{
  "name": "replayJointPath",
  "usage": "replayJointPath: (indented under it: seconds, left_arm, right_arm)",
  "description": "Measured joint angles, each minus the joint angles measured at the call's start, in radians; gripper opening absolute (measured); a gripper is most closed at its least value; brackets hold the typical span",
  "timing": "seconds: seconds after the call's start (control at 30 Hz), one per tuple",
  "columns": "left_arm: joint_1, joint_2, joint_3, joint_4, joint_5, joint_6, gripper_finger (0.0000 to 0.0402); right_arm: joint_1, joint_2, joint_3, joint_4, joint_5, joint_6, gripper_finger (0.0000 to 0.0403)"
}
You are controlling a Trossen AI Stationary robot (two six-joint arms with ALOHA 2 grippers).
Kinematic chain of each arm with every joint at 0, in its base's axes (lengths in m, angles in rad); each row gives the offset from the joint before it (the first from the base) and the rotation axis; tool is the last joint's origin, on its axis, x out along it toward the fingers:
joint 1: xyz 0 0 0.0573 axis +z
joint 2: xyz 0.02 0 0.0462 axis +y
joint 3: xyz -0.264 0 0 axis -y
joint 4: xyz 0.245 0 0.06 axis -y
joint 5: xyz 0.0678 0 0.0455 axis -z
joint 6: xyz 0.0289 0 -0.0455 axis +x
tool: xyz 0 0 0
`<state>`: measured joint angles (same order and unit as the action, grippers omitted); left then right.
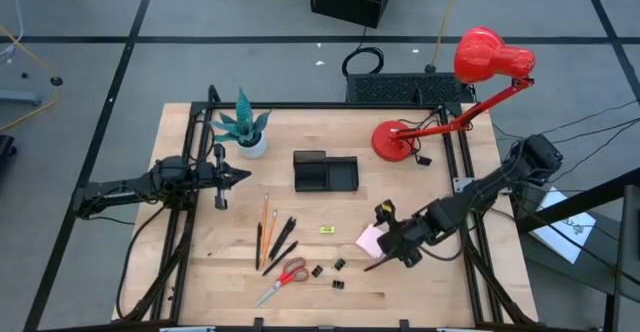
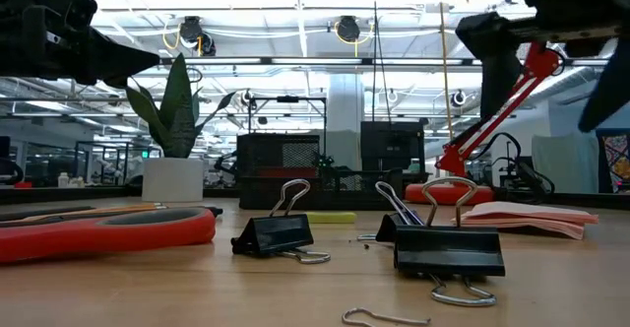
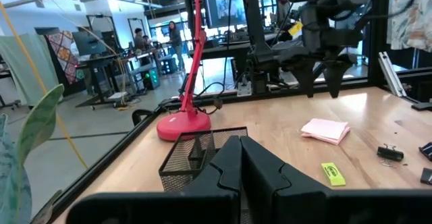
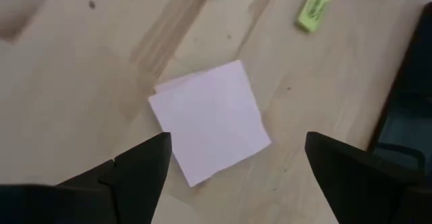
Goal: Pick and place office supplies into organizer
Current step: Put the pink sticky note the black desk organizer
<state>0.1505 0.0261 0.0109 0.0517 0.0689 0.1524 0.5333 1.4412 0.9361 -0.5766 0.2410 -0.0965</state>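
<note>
A pale pink sticky-note pad (image 1: 369, 240) (image 4: 209, 123) lies flat on the table at the near right. My right gripper (image 1: 388, 256) (image 4: 236, 166) hovers over it, open and slanting down, one finger on either side and clear of it. A small yellow piece (image 1: 327, 230) lies just left of the pad. Orange pencils (image 1: 265, 220), black pens (image 1: 282, 242), red-handled scissors (image 1: 286, 277) and binder clips (image 1: 338, 264) lie toward the near edge. The black mesh organizer (image 1: 325, 172) stands at mid-table. My left gripper (image 1: 236, 175) (image 3: 241, 166) waits shut and level at the left.
A potted teal plant (image 1: 246, 132) stands at the far left and a red desk lamp (image 1: 400, 140) at the far right, its arm reaching over the right edge. A black keyboard (image 1: 410, 90) lies beyond the table's far edge. Bare wood lies between organizer and pad.
</note>
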Motion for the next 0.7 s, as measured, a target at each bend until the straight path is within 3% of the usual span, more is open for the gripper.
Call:
replayJointPath:
  seconds: [0.27,0.47,0.7]
  left_arm:
    - [0.0,0.0,0.0,-0.012,0.0,0.0,0.0008]
    - [0.0,0.0,0.0,-0.014,0.0,0.001,0.0008]
    - [0.0,0.0,0.0,-0.019,0.0,0.001,0.0008]
  right_arm:
    - [0.083,0.073,-0.079,0.003,0.137,-0.031,0.0339]
    - [0.137,0.079,-0.139,0.157,0.239,-0.058,0.0339]
    - [0.194,0.079,-0.2,0.221,0.334,-0.058,0.0339]
